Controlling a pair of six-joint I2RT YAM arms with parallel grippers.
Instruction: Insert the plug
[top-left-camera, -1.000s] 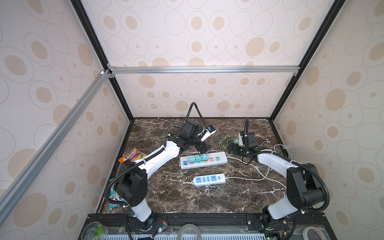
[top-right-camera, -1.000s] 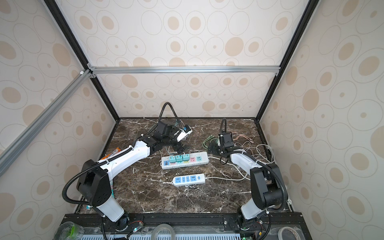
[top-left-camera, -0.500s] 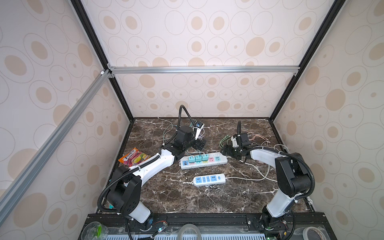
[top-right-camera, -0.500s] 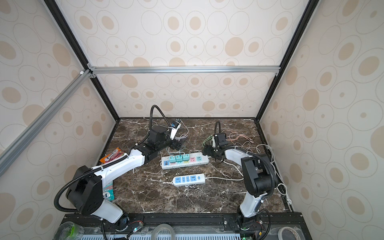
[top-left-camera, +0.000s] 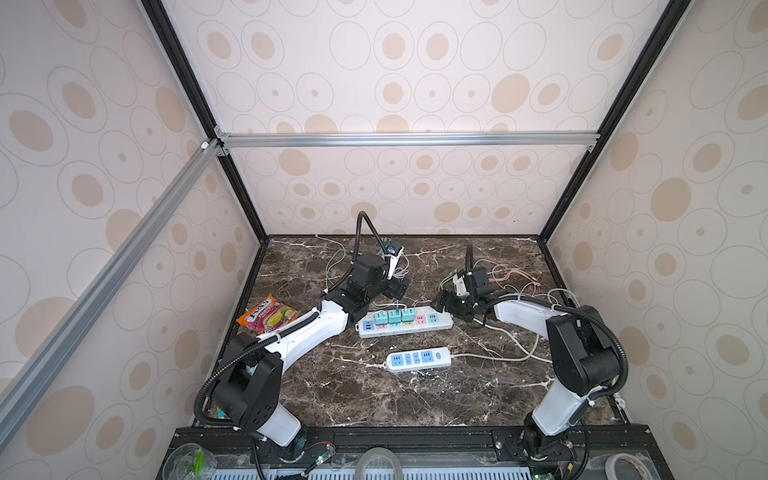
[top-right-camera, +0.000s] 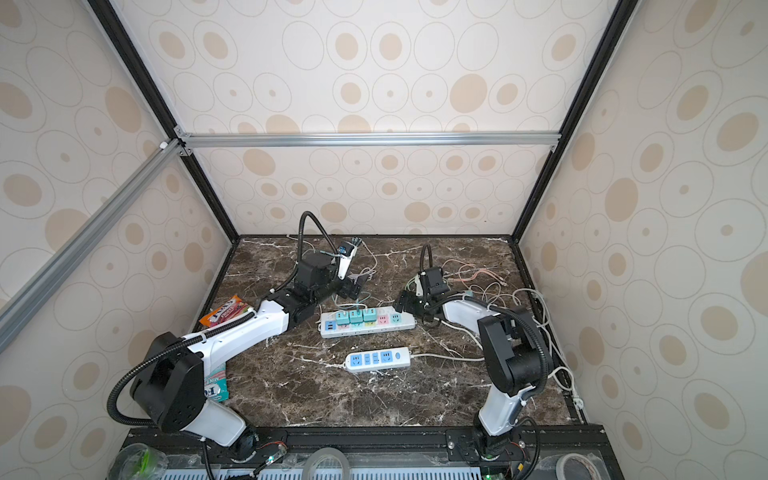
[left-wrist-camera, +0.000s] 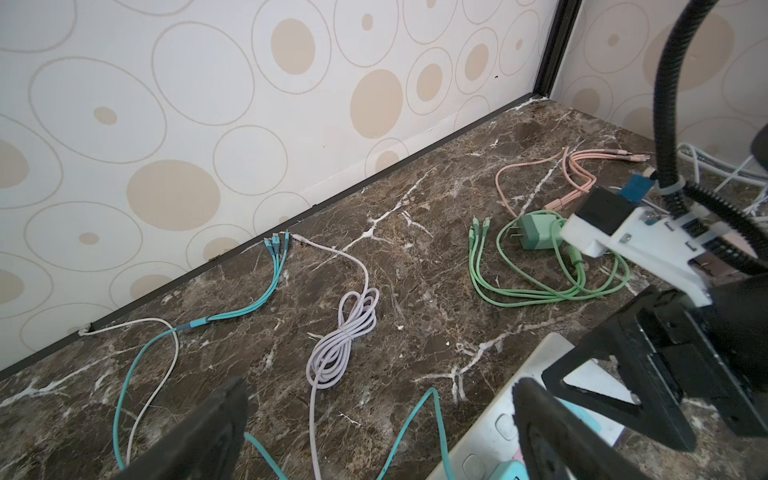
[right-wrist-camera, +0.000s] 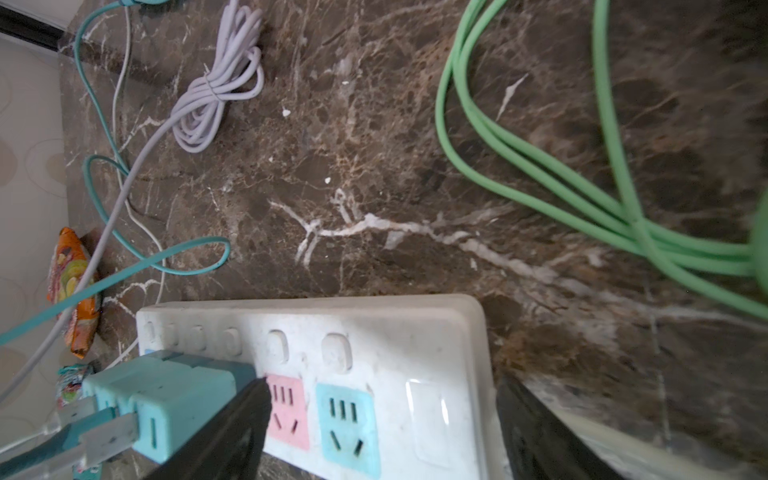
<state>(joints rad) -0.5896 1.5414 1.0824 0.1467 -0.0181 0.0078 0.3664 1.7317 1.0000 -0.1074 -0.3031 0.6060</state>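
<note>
1. Long strip mid-table; pink + teal sockets at rt end free.
2. L gripper wide, empty, just far of strip; R gripper also wide, empty, over those sockets.
3. Green plug lies far of strip's rt end, unheld; next prob: R grabs it.
4. Green cable loops beside it: snag risk.

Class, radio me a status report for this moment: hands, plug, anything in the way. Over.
Left hand open, empty. Right hand open over power strip free end. Green plug lying on table, ungrasped. Its green cable looped beside it.
</note>
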